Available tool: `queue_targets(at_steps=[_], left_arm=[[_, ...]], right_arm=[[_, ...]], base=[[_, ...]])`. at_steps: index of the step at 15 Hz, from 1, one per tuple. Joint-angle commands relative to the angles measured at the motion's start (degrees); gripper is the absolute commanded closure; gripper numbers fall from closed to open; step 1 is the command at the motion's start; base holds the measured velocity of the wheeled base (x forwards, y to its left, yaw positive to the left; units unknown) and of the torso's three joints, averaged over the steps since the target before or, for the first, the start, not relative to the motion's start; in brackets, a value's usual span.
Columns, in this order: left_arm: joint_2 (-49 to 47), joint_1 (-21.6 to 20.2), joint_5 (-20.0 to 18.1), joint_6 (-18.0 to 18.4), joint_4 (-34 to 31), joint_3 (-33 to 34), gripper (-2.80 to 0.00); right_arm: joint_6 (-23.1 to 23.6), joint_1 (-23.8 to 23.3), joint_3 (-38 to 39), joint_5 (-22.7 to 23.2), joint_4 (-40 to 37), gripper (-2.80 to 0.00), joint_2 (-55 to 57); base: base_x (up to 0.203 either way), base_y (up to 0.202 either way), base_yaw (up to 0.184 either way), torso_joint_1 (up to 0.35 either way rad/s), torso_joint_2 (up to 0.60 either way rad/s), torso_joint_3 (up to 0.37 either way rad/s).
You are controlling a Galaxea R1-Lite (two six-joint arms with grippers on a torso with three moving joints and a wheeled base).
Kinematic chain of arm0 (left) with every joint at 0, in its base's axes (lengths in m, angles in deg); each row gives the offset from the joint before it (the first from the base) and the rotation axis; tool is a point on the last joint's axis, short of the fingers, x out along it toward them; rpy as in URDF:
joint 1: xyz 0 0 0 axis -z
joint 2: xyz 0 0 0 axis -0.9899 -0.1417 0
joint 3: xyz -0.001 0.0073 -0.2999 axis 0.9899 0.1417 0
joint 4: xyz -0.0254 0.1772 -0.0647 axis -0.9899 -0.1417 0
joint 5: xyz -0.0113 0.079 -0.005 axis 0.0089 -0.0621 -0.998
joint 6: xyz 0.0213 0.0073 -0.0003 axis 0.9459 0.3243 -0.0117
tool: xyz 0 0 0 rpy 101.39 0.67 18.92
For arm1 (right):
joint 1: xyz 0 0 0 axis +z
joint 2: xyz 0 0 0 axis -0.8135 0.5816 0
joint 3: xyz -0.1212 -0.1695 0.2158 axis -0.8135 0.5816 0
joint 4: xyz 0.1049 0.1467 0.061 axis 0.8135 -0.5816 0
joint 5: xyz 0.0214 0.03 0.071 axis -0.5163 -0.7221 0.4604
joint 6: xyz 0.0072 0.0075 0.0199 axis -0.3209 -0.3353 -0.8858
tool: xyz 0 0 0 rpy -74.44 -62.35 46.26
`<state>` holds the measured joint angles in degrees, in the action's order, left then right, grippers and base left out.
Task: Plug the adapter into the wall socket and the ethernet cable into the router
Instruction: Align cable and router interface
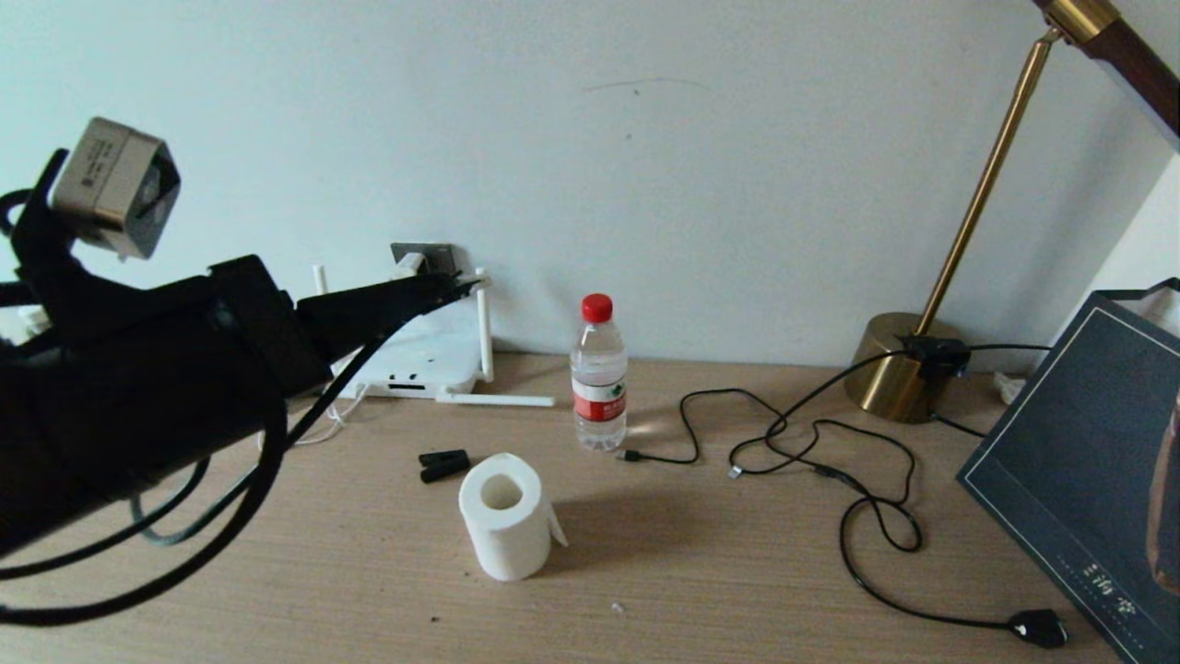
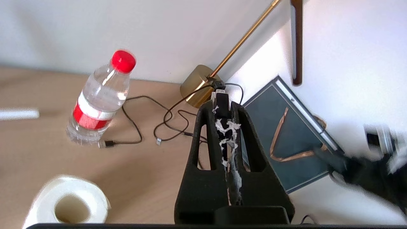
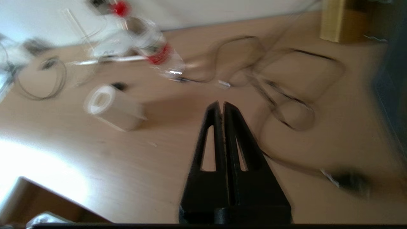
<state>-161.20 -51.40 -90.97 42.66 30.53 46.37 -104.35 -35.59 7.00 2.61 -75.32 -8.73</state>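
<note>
Head view: left arm reached in from the left, raised above the desk (image 1: 701,590), left gripper (image 1: 466,288) extended toward the wall socket (image 1: 426,254), tips over the router (image 1: 419,355). The adapter (image 1: 408,266) sat at the socket; seating could not be confirmed. Left wrist view alone showed the fingers (image 2: 251,140) pressed together on the ethernet cable (image 2: 221,105), its black boot protruding past the tips. To the right stood a paper roll (image 1: 505,516) and water bottle (image 1: 599,373), then thin black cables (image 1: 830,452) and a brass lamp (image 1: 908,364). The right wrist view showed the right gripper (image 3: 221,106): closed, holding nothing, hovering above the desk.
</note>
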Motion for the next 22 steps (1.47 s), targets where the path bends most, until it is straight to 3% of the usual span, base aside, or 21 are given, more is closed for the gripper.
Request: queue_targets(at_steps=[1, 2, 4, 5, 8, 11, 16, 19, 22], left_arm=[[1.1, 0.1, 0.8, -0.7, 0.3, 4.3, 0.0], [1.7, 0.0, 2.0, -0.7, 0.5, 7.3, 0.0], [2.8, -2.4, 9.7, -0.6, 0.2, 10.8, 0.0], [2.8, -4.5, 10.6, -0.7, 0.3, 12.1, 0.0], [0.3, -12.3, 8.4, -0.5, 0.6, 13.7, 0.0], [-8.1, -16.6, 7.5, 2.2, 1.1, 12.3, 0.0], [-25.6, -21.2, 6.7, 4.0, 9.7, 6.8, 0.0], [-33.0, -25.8, 3.4, 7.3, 13.0, 2.2, 0.0], [-37.5, -28.4, 1.1, 8.2, 15.2, -0.5, 0.0]], right_arm=[[1.7, -7.8, 1.7, -1.6, -8.1, 0.0, -12.7], [4.3, -10.9, 3.3, -1.9, -9.6, 0.0, -16.5], [11.7, -15.1, 8.1, -2.0, -11.0, 0.0, -26.1], [14.9, -16.3, 10.3, -2.0, -11.4, 0.0, -30.7], [20.2, -18.3, 21.8, -2.5, -8.4, 0.0, -37.4], [23.8, -18.9, 32.7, 0.5, 4.2, 0.0, -37.2], [24.9, -18.9, 34.3, 1.2, 7.9, 0.0, -37.2], [25.0, -18.9, 34.3, 1.3, 8.0, 0.0, -37.2], [22.0, -18.9, 34.3, 0.9, 8.1, 0.0, -37.2]], base=[[0.0, 0.0, 0.0, 0.0, 0.0, 0.0], [0.0, 0.0, 0.0, 0.0, 0.0, 0.0], [0.0, 0.0, 0.0, 0.0, 0.0, 0.0], [0.0, 0.0, 0.0, 0.0, 0.0, 0.0], [0.0, 0.0, 0.0, 0.0, 0.0, 0.0], [0.0, 0.0, 0.0, 0.0, 0.0, 0.0], [0.0, 0.0, 0.0, 0.0, 0.0, 0.0], [0.0, 0.0, 0.0, 0.0, 0.0, 0.0], [0.0, 0.0, 0.0, 0.0, 0.0, 0.0]])
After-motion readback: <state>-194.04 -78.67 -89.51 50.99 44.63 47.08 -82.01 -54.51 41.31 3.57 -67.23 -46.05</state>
